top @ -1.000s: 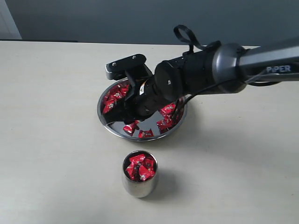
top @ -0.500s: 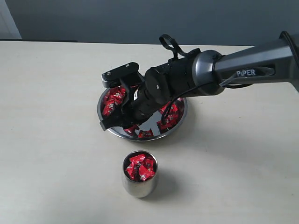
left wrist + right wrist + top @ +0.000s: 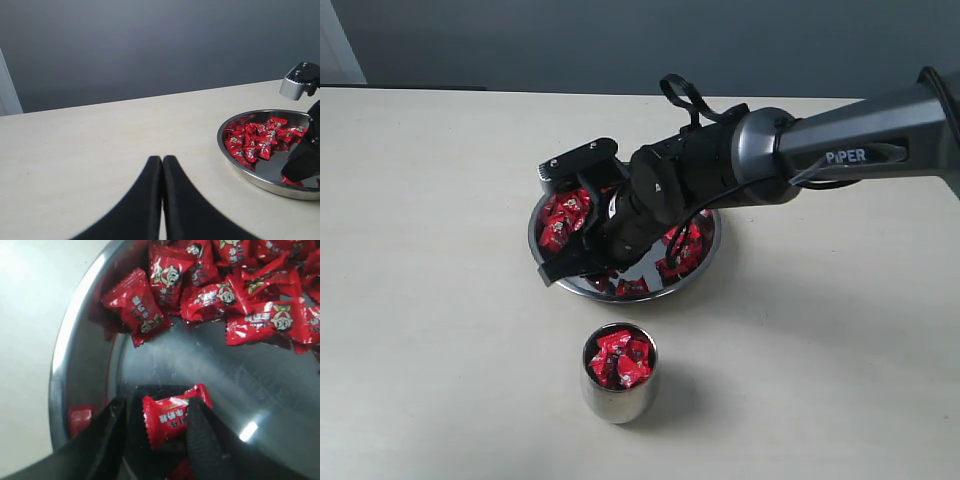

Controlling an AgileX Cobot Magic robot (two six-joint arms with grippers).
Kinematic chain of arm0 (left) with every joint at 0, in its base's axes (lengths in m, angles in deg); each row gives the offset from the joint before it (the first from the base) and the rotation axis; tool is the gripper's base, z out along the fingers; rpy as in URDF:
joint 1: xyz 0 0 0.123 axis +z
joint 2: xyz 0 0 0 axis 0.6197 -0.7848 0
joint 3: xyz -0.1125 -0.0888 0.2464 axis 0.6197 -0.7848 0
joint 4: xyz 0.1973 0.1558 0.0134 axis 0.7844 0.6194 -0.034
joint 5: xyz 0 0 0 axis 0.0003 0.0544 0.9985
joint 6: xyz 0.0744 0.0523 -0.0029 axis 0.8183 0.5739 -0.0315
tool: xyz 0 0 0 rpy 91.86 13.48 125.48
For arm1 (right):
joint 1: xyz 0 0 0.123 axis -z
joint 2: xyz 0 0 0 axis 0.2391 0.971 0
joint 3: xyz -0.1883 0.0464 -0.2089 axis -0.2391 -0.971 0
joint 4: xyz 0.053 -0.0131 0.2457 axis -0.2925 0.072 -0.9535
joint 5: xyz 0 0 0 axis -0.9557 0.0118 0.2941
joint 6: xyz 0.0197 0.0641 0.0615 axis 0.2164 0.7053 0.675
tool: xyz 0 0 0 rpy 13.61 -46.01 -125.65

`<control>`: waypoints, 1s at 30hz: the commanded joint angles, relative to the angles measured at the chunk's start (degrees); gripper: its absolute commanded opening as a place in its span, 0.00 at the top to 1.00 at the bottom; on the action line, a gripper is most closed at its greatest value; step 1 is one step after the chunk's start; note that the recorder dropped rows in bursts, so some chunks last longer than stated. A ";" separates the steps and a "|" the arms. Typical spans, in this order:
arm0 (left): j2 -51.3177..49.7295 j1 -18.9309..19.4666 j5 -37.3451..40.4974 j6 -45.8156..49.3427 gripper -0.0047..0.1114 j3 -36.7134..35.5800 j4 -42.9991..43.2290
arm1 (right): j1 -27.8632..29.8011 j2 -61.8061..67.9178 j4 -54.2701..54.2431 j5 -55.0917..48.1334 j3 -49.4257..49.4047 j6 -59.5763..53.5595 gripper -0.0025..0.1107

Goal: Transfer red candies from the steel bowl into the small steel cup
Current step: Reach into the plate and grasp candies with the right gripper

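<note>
The steel bowl (image 3: 706,262) holds several red candies (image 3: 560,215) on the table. My right gripper (image 3: 578,265) reaches down into its near left part. In the right wrist view this gripper (image 3: 157,409) is open, and one red candy (image 3: 172,421) lies on the bowl floor (image 3: 200,365) between its fingers, close to one pad (image 3: 200,435). More candies (image 3: 220,295) are piled beyond. The small steel cup (image 3: 618,395) stands upright in front of the bowl with red candies (image 3: 618,360) inside. My left gripper (image 3: 162,161) is shut and empty, over bare table beside the bowl (image 3: 235,161).
The right arm (image 3: 840,150) stretches across the bowl from the right. A grey wall rises behind the table's far edge (image 3: 440,90). Bare tabletop (image 3: 430,300) lies left of the bowl and cup.
The right gripper has dropped lower into the bowl's near left side. Its jaws have stayed open. The cup and its candies have not moved.
</note>
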 commanded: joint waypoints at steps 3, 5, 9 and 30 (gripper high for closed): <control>0.28 0.03 -0.28 -0.05 0.94 -0.26 -0.07 | 0.94 -0.09 1.34 0.34 0.35 0.77 0.63; 0.28 0.03 -0.28 -0.05 0.94 -0.26 -0.07 | 1.79 -0.09 1.34 0.34 0.35 0.98 0.63; 0.28 0.03 -0.28 -0.05 0.94 -0.26 -0.07 | 3.71 -0.09 -0.41 -0.65 0.35 1.12 0.63; 0.28 0.03 -0.18 -0.05 0.94 -0.26 -0.07 | 3.96 -0.09 -9.12 -1.19 0.35 0.90 0.63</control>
